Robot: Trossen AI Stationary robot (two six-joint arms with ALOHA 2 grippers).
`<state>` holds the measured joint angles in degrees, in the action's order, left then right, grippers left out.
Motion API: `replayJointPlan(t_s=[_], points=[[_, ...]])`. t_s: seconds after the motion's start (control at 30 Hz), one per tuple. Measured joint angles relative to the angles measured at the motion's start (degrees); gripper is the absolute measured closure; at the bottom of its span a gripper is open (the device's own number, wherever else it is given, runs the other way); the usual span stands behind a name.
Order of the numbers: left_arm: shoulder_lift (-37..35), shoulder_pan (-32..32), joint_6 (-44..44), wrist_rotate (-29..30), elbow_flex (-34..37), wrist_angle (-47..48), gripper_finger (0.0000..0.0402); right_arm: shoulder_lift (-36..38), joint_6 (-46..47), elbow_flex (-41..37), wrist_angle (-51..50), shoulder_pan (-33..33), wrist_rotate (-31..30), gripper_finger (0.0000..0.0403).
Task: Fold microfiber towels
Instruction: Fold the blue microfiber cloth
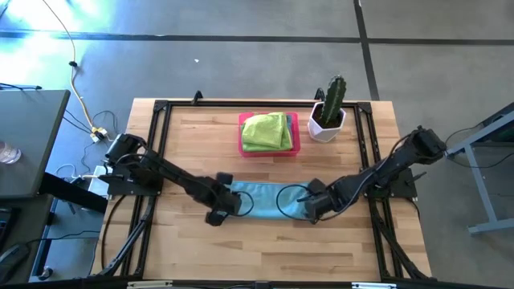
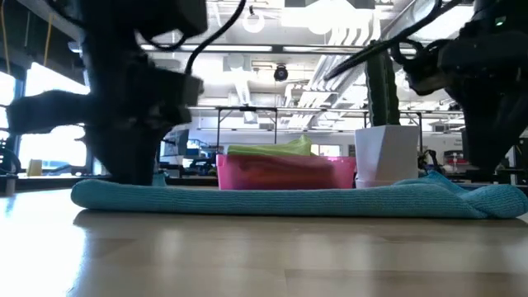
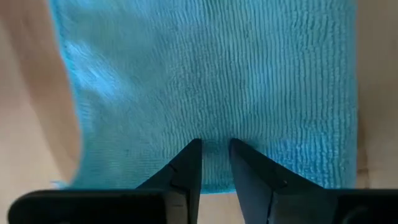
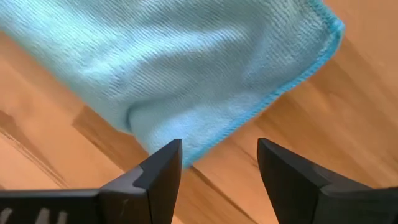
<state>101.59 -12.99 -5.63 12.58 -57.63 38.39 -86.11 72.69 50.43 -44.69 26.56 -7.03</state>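
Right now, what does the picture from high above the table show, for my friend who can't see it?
A light blue towel lies on the wooden table between two dark robot arms, the left tool and right tool at its ends. Behind it are a pink tray holding green towels and a potted cactus.

— Where on the counter [image 1: 193, 144]?
— Towel [image 1: 265, 198] flat near the middle from front to back, midway across. Left claw [image 1: 238, 202] at its left end, right claw [image 1: 307, 205] at its right end.
— And behind?
— Tray [image 1: 294, 135] toward the back edge, straight behind the towel and well apart from it. Folded towels [image 1: 267, 131] stacked inside the tray. Potted cactus [image 1: 330, 110] just right of the tray.
— Anything touching?
— Pot close beside the tray wall; contact hard to tell.
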Motion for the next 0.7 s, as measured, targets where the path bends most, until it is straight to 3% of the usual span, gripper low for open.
replayJointPlan(t_s=[0.27,0.5,0.6,0.7], points=[[-0.3,-1.4,-6.2,0.1,3.3,-1.1,0.0330,-0.1,11.9,0.0,6.3,3.9,-5.6,0.0201],[-0.2,-2.7,-6.2,1.0,3.4,-1.2,0.0332,-0.4,12.3,0.1,17.4,6.6,-10.8,0.0201],[-0.2,-2.7,-6.7,1.0,3.4,-1.2,0.0332,-2.5,12.3,0.1,17.4,6.6,-10.1,0.0202],[-0.2,-2.7,-6.8,0.9,3.5,-1.2,0.0332,-5.5,12.0,0.0,17.7,6.6,-5.9,0.0206]])
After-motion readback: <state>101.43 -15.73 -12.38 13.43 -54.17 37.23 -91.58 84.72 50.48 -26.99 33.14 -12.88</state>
